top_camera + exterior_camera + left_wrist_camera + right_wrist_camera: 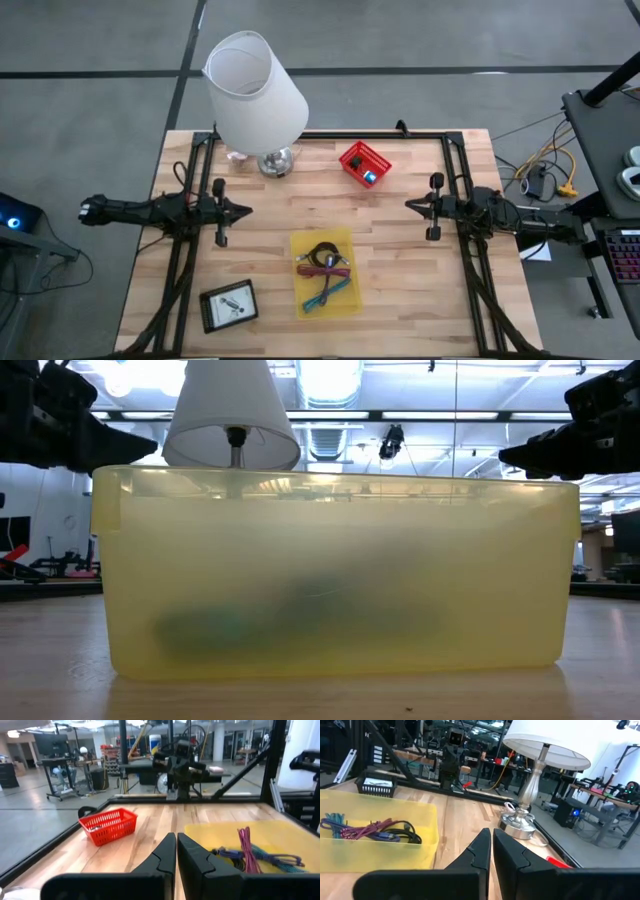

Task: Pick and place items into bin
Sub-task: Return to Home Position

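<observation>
At the near-left corner of the wooden tabletop (420, 300), a black tray (212, 318) is lying with small pale things in it that I cannot make out. Just along from it, at the middle of the near edge, the yellow bin (343, 303) is sitting with the cables (324, 270) piled inside. There is a teal one, a pink-purple one, a violet one and a black coiled one, all tangled on the bin's floor.

I am holding my left claw (243, 210) over the left half of the tabletop, about midway between the near and far edges, pointing toward the middle. Its two dark fingers (162, 855) are pressing almost together, leaving only a thin slit, and they are gripping nothing. The bin is lying ahead of this claw and off toward the near edge, with the cables well apart from my fingertips.

I am holding my right claw (410, 205) opposite, over the right half, facing the left one. It is likewise closed to a slit and carrying nothing. The bin is lying between the two claws but nearer the near edge, and both claws are hanging higher than its rim.

Farther off, a red basket (352, 158) is standing near the far edge, a little right of the middle. A big white lamp (255, 85) is standing at the far edge toward the far-left corner.
</observation>
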Available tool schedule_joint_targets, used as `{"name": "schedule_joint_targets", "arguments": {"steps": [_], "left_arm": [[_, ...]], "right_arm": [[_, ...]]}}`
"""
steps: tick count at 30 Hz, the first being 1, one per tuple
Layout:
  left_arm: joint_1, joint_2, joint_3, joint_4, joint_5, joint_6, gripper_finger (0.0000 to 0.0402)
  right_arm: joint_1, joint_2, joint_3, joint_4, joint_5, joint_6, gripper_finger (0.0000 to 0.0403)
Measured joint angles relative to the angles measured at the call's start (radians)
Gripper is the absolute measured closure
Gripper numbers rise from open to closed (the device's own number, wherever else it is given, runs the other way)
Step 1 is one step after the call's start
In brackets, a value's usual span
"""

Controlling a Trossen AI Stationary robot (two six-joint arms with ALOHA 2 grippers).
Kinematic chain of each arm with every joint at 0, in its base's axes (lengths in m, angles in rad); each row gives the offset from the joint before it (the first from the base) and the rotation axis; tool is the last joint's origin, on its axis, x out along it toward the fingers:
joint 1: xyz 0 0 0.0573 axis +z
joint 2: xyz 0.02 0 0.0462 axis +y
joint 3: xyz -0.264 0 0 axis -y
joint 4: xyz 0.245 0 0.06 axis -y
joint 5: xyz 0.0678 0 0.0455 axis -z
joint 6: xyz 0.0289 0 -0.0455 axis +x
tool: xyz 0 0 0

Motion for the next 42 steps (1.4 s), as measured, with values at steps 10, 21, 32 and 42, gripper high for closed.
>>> {"name": "schedule_joint_targets", "arguments": {"steps": [10,21,32,42], "left_arm": [[0.000,0.001,-0.002,0.029,0.001,-0.026,0.0402],[0.000,0.001,-0.002,0.035,0.002,-0.028,0.0402],[0.000,0.001,-0.002,0.035,0.002,-0.028,0.0402],[0.000,0.001,-0.002,0.036,0.002,-0.028,0.0402]], "right_arm": [[0.000,0.000,0.000,0.000,0.000,0.000,0.0394],[0.000,0.000,0.000,-0.001,0.000,0.000,0.0394],[0.000,0.000,0.000,-0.001,0.000,0.000,0.0394],[0.000,0.000,0.000,-0.001,0.000,-0.001,0.0394]]}}
